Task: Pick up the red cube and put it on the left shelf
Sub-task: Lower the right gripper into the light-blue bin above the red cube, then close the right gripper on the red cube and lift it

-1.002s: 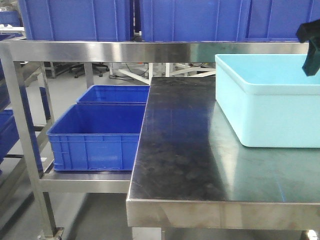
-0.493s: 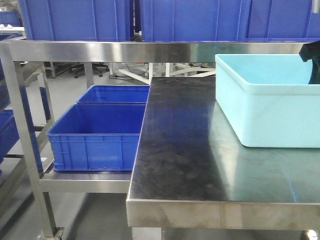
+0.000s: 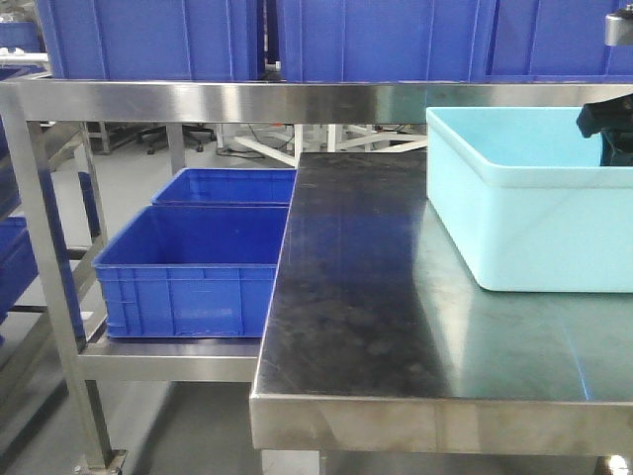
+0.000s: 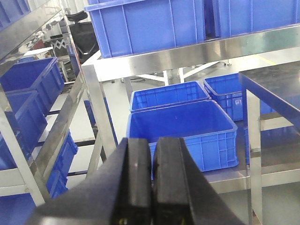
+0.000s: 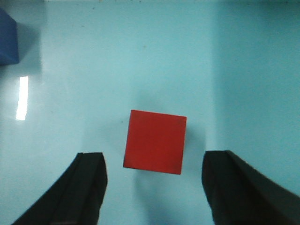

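Logged red cube [image 5: 155, 141] lying flat on the open floor of the pale tub [image 3: 524, 213], well away from the blue block [image 5: 8, 40] at the far left corner of the wrist view. Logged right gripper [image 5: 155, 161] spread wide above it, one finger to each side, touching nothing. Judged the step as the descent to grasp. To do it well: drop straight down, keeping the cube centred in the gap; twist the wrist a touch to square the pads with the slightly turned side faces; close only after getting the pads below the top edge; squeeze evenly to avoid skidding the cube across the glossy floor. Logged left gripper [image 4: 152, 180] pressed together, holding nothing, aimed toward the blue crates [image 4: 211, 150] on the left shelf [image 3: 168, 358]. Hard to make out: cube hidden from the front behind the tub wall; only a dark scrap of the right arm [image 3: 605, 124] showing at the right edge, over the tub; finger height above the floor not readable; blue block cut off by the frame; no bare landing spot evident on the shelf, crates filling most of it.
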Robot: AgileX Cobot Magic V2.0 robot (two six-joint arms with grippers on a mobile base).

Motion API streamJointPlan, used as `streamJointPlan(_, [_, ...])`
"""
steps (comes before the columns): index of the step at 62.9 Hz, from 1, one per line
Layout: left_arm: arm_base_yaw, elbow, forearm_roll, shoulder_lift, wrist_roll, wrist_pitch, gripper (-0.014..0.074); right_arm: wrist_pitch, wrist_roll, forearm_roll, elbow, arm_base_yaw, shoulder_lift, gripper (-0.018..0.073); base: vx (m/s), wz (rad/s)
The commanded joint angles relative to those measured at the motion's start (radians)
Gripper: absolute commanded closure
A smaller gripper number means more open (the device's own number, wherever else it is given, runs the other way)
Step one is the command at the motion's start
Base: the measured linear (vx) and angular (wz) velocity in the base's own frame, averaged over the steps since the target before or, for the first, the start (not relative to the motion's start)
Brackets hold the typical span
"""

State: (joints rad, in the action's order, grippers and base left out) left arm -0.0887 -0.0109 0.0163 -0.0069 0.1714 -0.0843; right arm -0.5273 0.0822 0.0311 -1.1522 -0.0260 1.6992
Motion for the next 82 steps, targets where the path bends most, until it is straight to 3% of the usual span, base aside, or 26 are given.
streamJointPlan(1, [0.000, -0.022, 0.006, 0.006, -0.002, 0.084, 0.0495, 0.079, 0.001, -0.004, -0.039, -0.005, -0.039, 0.0014, 0.00, 0.00])
streamJointPlan(82, [0.000, -0.022, 0.006, 0.006, -0.002, 0.084, 0.0495, 0.012, 0.001, -0.004, -0.101, -0.005, 0.051, 0.0015, 0.00, 0.00])
